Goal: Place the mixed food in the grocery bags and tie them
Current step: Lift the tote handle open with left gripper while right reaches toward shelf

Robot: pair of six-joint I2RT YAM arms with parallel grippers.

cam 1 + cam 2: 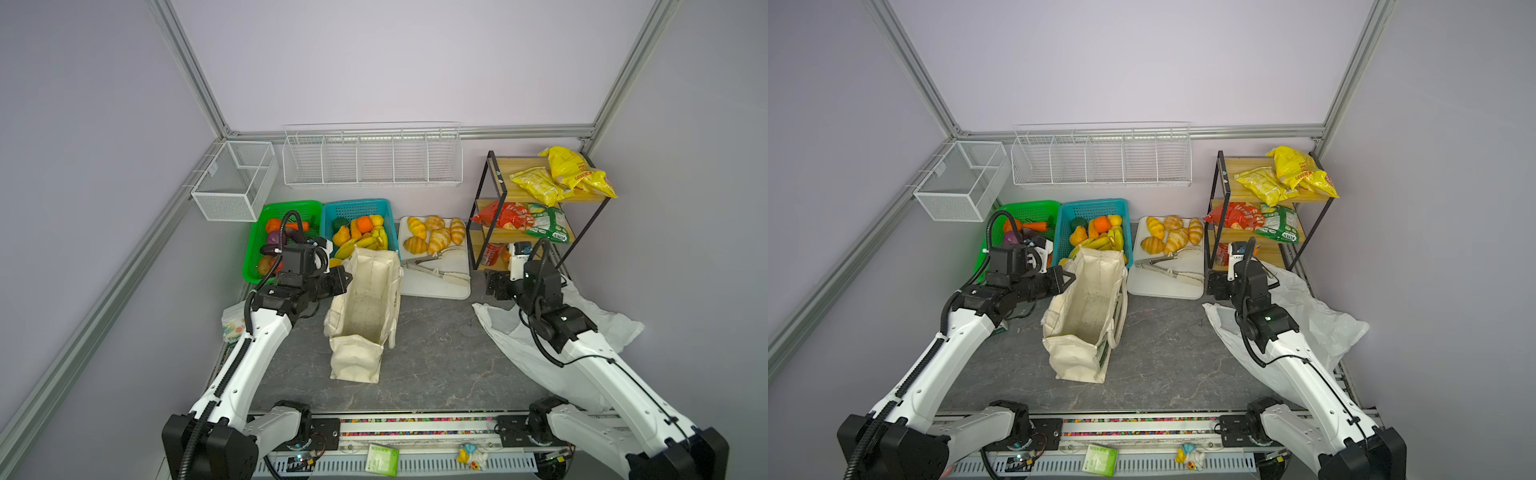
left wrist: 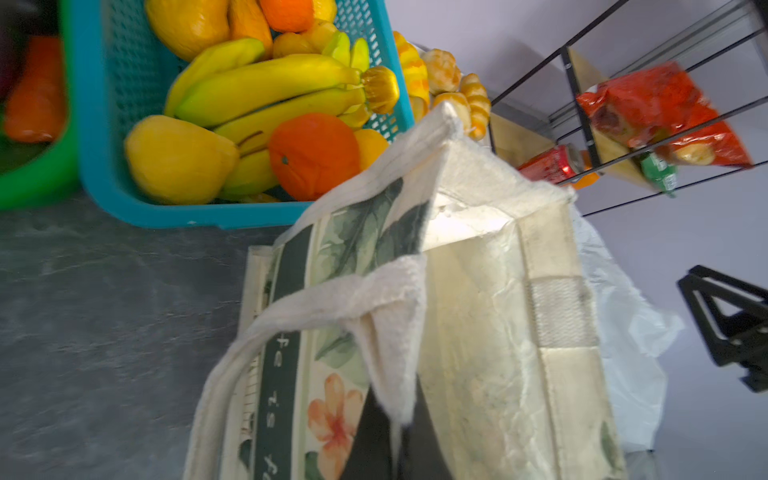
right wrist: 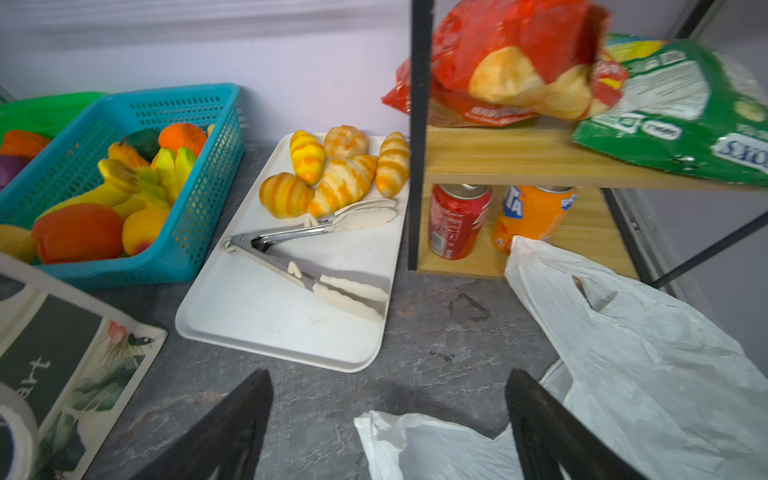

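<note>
Left arm: the left gripper (image 2: 397, 419) has its fingers pressed together on the top edge of the canvas tote (image 1: 365, 307). It pinches a fold of the cream cloth on the tote's left side, near its far end.
Right arm: the right gripper (image 3: 388, 376) hangs low over the table (image 1: 436, 353). Its fingers are spread wide apart above a corner of the plastic bag (image 3: 665, 374).
Tote: it stands upright in the middle of the table with its mouth open. Its far end is right up against the blue basket (image 2: 95, 124). The left wrist view shows a leaf and flower print on its side.
Plastic bag: thin and white, it lies crumpled on the table under the right arm, next to the rack (image 3: 498, 158).
Snacks: the red snack packet (image 1: 505, 216) and the green-and-white snack packet (image 1: 548, 224) lie side by side, touching, on the rack's middle shelf.
Fruit: a toy orange (image 2: 313, 156) and a yellow toy pear (image 2: 178, 160) sit in the blue basket with the bananas (image 2: 266, 83). The green basket (image 1: 293, 208) is just beside it.
Tray: the white tray (image 1: 428, 289) lies between the blue basket and the rack — croissants (image 1: 434, 235) at its far end, tongs (image 3: 291, 249) nearer.
Bottom shelf: a red can (image 3: 457, 220) and an orange can (image 3: 532, 216) stand side by side.
</note>
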